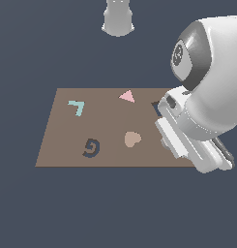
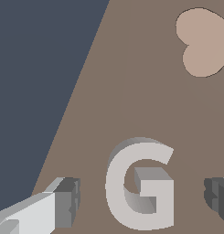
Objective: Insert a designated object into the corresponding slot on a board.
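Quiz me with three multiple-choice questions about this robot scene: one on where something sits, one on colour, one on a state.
1. The light grey G-shaped piece sits:
A between the fingers
B on the tan heart
C off the board

2. The triangle piece on the flat brown board is:
A green
B pink
C black

3. The dark spiral slot is:
A filled
B covered
C empty

Answers: 1 A, the wrist view shows a finger on each side of it. 2 B, it shows pink in the exterior view. 3 C, the cutout shows dark and open.

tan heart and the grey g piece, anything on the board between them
Nothing: in the wrist view only bare brown board separates the tan heart from the grey G piece.
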Robot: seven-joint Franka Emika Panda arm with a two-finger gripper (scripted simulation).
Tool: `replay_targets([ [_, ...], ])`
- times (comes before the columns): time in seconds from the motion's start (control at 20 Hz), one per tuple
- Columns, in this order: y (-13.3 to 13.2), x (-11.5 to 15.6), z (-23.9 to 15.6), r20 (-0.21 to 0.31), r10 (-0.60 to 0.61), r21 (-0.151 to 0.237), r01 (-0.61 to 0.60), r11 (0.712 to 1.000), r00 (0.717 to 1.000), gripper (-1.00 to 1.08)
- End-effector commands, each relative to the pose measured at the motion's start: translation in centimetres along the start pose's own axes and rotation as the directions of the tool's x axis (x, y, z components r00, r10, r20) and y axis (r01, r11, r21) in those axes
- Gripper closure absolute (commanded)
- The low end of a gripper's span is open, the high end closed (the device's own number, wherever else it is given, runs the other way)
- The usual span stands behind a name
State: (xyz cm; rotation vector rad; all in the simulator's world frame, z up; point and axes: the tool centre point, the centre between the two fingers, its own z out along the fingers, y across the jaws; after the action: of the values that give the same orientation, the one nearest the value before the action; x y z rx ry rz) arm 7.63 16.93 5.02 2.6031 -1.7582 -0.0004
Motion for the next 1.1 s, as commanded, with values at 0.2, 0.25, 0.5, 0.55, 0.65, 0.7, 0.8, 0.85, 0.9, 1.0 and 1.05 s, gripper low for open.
replay_targets([
  [0.2, -0.1, 0.0, 0.4, 0.0, 0.003, 0.0, -0.003, 1.0, 1.0, -0.92],
  [0.25, -0.1, 0.0, 0.7, 0.0, 0.004, 0.0, -0.004, 1.0, 1.0, -0.92],
  [0.5, -0.1, 0.0, 2.0, 0.0, 0.006, 0.0, -0.006, 1.0, 1.0, -0.92],
  [0.55, -0.1, 0.0, 2.0, 0.0, 0.006, 0.0, -0.006, 1.0, 1.0, -0.92],
  [0.65, -0.1, 0.0, 2.0, 0.0, 0.006, 0.0, -0.006, 1.0, 1.0, 1.08],
  [0.7, -0.1, 0.0, 2.0, 0.0, 0.006, 0.0, -0.006, 1.0, 1.0, 1.08],
  [0.8, -0.1, 0.0, 2.0, 0.0, 0.006, 0.0, -0.006, 1.0, 1.0, 1.08],
  [0.85, -0.1, 0.0, 2.0, 0.0, 0.006, 0.0, -0.006, 1.0, 1.0, 1.08],
  [0.9, -0.1, 0.0, 2.0, 0.0, 0.006, 0.0, -0.006, 1.0, 1.0, 1.08],
  [1.0, -0.1, 0.0, 2.0, 0.0, 0.006, 0.0, -0.006, 1.0, 1.0, 1.08],
  [1.05, -0.1, 0.0, 2.0, 0.0, 0.006, 0.0, -0.006, 1.0, 1.0, 1.08],
])
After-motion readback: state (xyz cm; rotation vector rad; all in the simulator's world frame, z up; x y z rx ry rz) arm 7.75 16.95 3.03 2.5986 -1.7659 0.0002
